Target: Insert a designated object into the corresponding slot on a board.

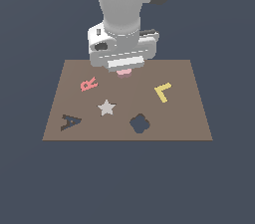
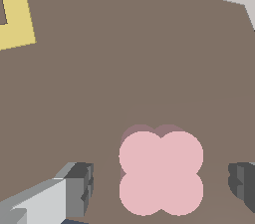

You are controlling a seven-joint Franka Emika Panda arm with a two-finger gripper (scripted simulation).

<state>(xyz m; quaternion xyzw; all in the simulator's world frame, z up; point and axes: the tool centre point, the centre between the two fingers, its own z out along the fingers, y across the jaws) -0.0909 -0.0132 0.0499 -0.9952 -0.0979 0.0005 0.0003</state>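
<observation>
Brown board (image 1: 127,101) carries, from the exterior view's left, dark A (image 1: 70,121), pink R (image 1: 88,84), grey star (image 1: 106,107), clover slot (image 1: 140,123), yellow L (image 1: 164,91). Pale-pink piece (image 2: 161,172) lies on the board's far middle between the open pincer's (image 2: 164,184) fingers (image 2: 78,188), untouched.
</observation>
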